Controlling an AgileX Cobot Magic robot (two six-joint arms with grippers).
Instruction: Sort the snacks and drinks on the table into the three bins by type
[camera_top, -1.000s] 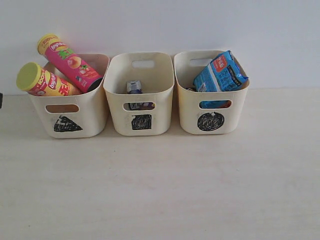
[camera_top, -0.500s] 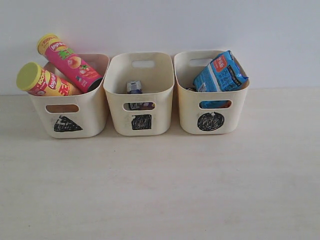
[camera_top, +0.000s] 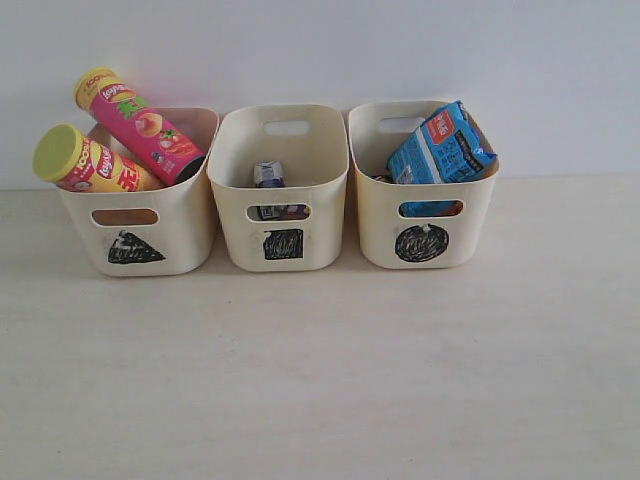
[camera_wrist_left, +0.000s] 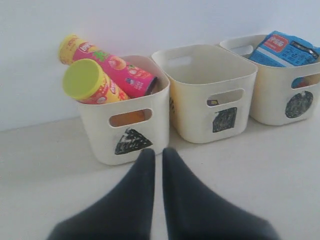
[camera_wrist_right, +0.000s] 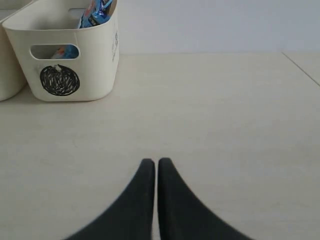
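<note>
Tubes: the pink tube (camera_top: 135, 125) and yellow-red tube (camera_top: 85, 162) overhang the rim of the left bin (camera_top: 190, 225); I reckon a nudge could tip them out.
Tools: the left tool (camera_wrist_left: 157, 151) and right tool (camera_wrist_right: 155, 161) are both pinched narrow, holding nothing.

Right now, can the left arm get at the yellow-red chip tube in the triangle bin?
Probably yes. The left tool, shut, faces the triangle bin with nothing between, and the yellow-red chip tube pokes above the rim. It must open first.

Empty, closed hand (camera_wrist_right: 155, 163) lies well apart from circle-marked bin (camera_wrist_right: 95, 65).
</note>
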